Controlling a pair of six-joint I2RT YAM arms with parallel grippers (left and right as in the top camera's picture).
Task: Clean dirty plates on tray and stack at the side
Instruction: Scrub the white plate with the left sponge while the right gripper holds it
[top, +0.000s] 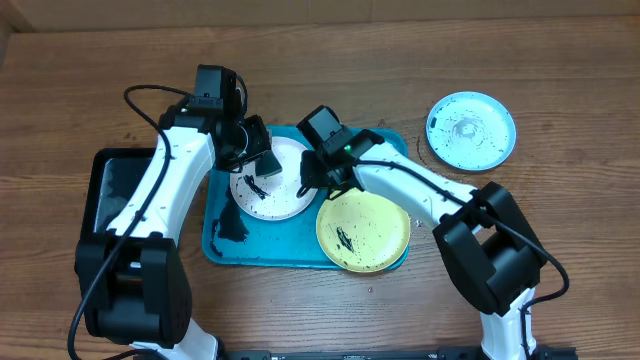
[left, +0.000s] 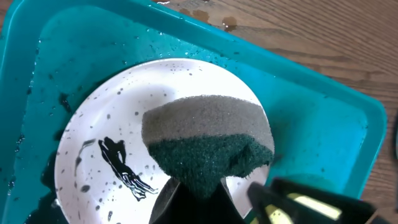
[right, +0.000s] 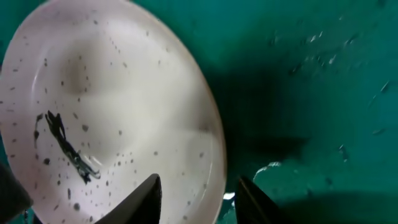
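left pincer (left: 189, 198): pinching a green-and-grey sponge (left: 208, 140) over the white plate (top: 278, 192)
right pincer (right: 200, 194): spread, astride the white plate's rim
white plate: black-smudged, in the teal tray (top: 285, 248), left half
yellow-green plate (top: 362, 230): in the tray, right half
pale-teal plate (top: 470, 130): on the bench (top: 560, 80), right of the tray
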